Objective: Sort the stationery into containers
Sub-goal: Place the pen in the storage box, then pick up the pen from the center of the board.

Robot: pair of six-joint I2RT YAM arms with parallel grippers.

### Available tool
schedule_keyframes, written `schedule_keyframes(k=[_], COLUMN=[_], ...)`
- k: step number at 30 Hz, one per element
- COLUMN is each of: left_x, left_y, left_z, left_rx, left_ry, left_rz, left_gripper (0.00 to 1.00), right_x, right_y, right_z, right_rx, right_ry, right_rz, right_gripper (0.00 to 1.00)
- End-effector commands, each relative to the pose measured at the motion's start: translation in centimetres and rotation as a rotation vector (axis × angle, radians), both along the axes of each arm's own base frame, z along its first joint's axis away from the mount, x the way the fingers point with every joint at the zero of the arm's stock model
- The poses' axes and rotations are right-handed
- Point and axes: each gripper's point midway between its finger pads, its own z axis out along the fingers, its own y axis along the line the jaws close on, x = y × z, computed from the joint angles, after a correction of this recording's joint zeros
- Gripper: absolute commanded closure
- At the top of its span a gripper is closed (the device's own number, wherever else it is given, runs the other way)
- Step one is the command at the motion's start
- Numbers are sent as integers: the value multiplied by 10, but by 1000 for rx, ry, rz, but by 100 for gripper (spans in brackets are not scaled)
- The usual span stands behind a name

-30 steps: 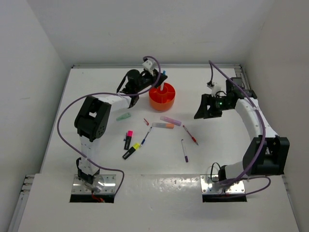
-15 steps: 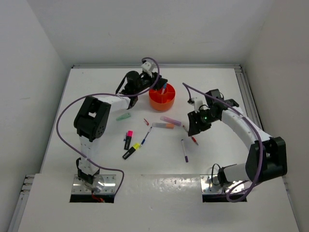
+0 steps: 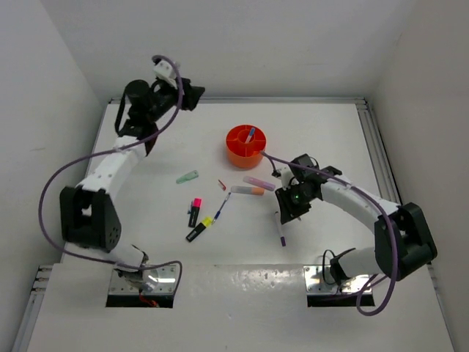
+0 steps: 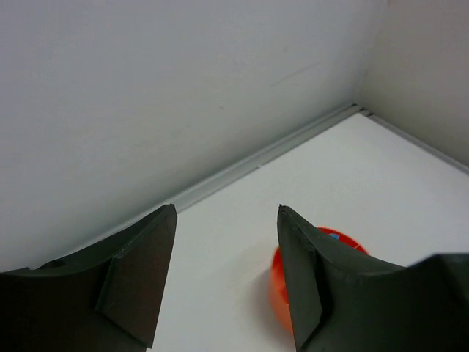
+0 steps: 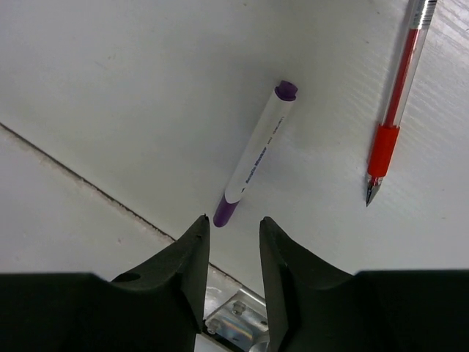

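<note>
Right gripper (image 5: pixel 231 229), fingers narrowly parted, hangs over a purple pen (image 5: pixel 254 152) beside a red pen (image 5: pixel 396 110); left gripper (image 4: pixel 227 216), fingers spread and empty, sits well apart from the tub (image 3: pixel 245 145).

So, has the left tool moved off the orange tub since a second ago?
Yes. The left tool has swung left and farther back, well away from the orange tub, which stayed put.

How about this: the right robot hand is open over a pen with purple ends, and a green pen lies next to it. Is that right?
Not quite. The right gripper is open over the purple-ended pen, but the pen lying next to it is a red pen, not a green one. The right wrist view shows it.
</note>
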Motion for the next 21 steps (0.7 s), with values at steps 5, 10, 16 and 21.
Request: schedule_keyframes(k=[5,10,16,21], left_x=[-69,-101,-117,-122], left_y=[58,72,80,86], left_z=[7,8,-3,-2], left_rx=[226,222,218,209], left_ry=[-33,-39,-9,-11], left_rz=[158,199,225,247], left_gripper=[31,26,26,26], right_x=[17,21,30,30], right_y=[9,11,19,15], right_z=[-20,-32,-40,-55], right_rx=[-150,-237,-265,-305], right_ry=[4,-12,-9,-1], right_rz=[-97,-81,-86,-93], right_gripper=[74,68,61,61])
